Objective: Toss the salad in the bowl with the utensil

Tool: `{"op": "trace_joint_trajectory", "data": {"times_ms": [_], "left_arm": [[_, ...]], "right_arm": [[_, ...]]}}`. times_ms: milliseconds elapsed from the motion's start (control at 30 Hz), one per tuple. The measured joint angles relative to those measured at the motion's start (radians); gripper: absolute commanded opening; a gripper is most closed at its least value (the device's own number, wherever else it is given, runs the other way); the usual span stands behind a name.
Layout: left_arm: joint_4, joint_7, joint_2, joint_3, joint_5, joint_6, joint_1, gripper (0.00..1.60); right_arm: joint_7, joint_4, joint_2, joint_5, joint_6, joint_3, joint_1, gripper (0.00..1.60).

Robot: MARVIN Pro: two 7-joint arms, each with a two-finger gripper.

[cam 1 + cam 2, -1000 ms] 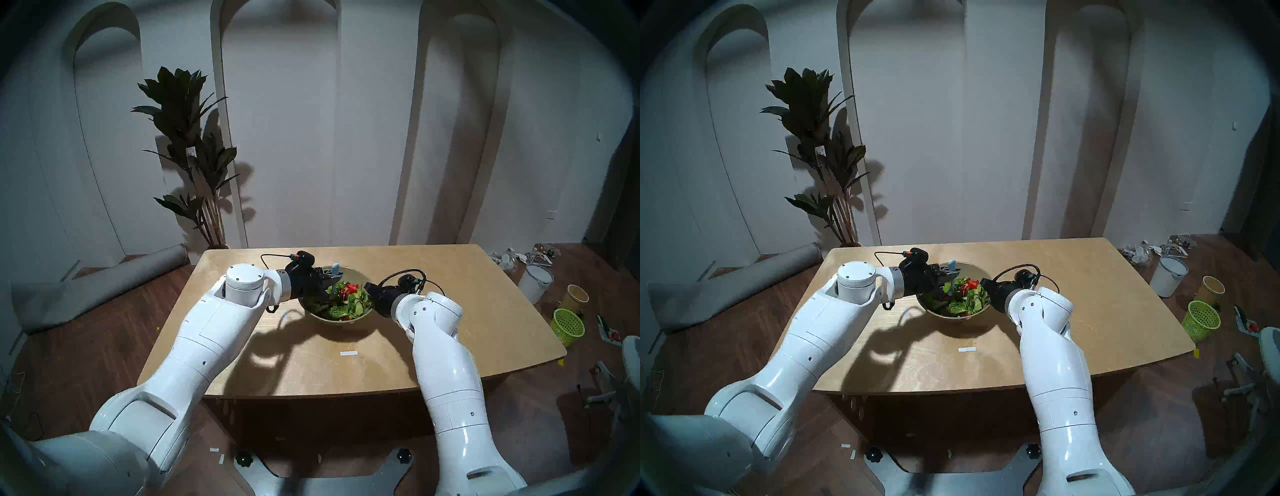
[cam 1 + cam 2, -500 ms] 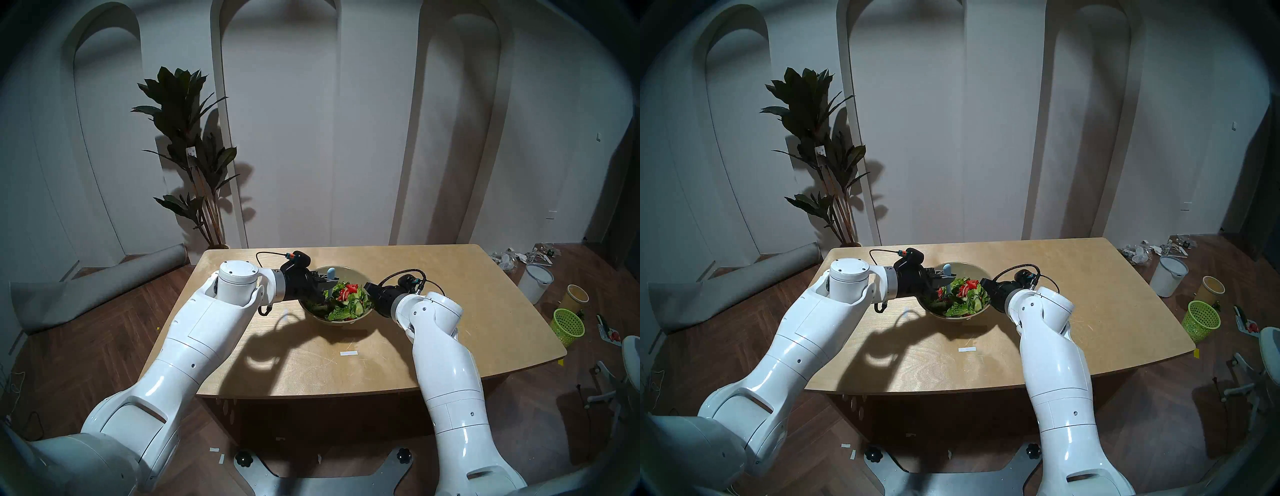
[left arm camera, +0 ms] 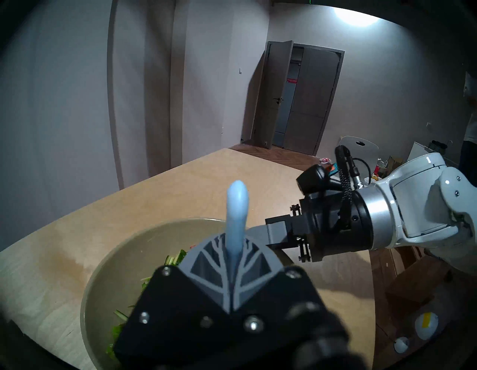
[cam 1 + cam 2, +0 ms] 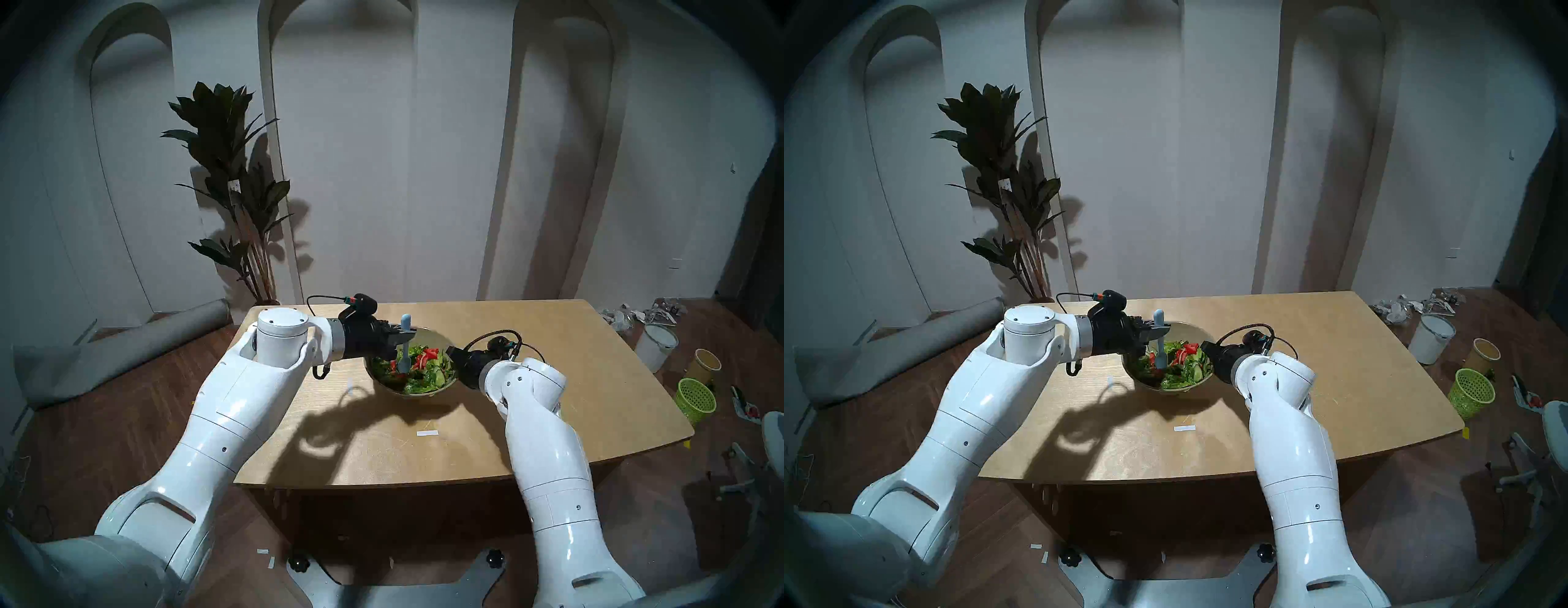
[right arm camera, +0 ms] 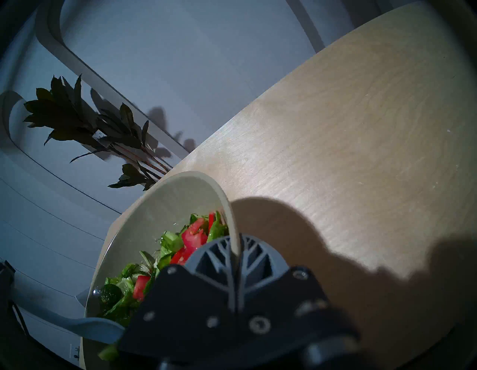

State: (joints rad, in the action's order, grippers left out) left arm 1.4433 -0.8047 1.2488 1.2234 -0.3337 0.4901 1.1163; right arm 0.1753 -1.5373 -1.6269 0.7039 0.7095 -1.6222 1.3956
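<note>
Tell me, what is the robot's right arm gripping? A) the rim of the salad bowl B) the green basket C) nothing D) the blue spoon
A: in the right wrist view the right gripper has its fingers shut on the rim of the salad bowl.

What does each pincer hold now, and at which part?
The left pincer grips the blue spoon at its handle, below the rounded end. The right pincer clamps the bowl at its rim.

A light wooden table with rounded corners is seen; the bowl is set on it, and a small white strip lies nearer its front edge
</note>
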Motion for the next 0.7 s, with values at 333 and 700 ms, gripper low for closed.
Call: {"op": "trace_joint_trajectory", "data": {"times_ms": [333, 700], "left_arm": [[0.113, 0.101, 0.01, 0.085, -0.017, -0.04, 0.068, 0.0], [0.269, 0.266, 0.032, 0.169, -0.053, -0.057, 0.221, 0.0]], "right_arm": [[0.0, 0.0, 0.0, 0.0, 0.0, 0.0, 0.0, 0.0], [0.0, 0.0, 0.0, 0.0, 0.0, 0.0, 0.0, 0.0]]}}
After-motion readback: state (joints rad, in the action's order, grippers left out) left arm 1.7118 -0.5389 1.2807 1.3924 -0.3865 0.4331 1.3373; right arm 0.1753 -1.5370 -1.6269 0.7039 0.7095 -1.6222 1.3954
